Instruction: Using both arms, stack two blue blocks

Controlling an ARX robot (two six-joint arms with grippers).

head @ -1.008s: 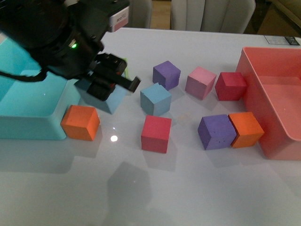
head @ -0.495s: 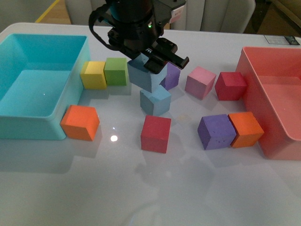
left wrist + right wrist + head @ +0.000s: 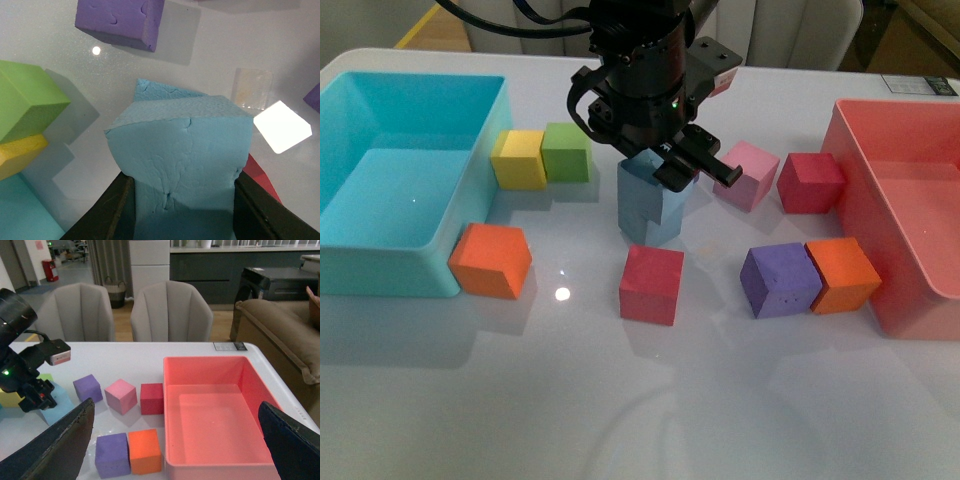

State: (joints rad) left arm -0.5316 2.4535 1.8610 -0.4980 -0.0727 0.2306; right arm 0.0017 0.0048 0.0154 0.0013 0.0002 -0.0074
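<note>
My left gripper [image 3: 672, 168] is shut on a blue block [image 3: 638, 185] and holds it on top of the second blue block [image 3: 657, 224] at mid-table, so the two form one blue column. In the left wrist view the held block [image 3: 180, 145] fills the space between the black fingers [image 3: 107, 210], and a corner of the lower block [image 3: 155, 92] shows beyond it, slightly turned. My right gripper [image 3: 175, 435] is open and empty, held high on the near side of the pink bin [image 3: 215, 467]. It is out of the front view.
A turquoise bin [image 3: 380, 262] stands at the left and the pink bin [image 3: 895, 300] at the right. Around the stack lie red [image 3: 652, 284], orange [image 3: 492, 260], yellow [image 3: 518, 158], green [image 3: 567, 150], pink [image 3: 748, 175], crimson [image 3: 810, 182] and purple [image 3: 780, 280] cubes, among others.
My left gripper has carried the blue block from beside the turquoise bin to the right and down onto the other blue block.
</note>
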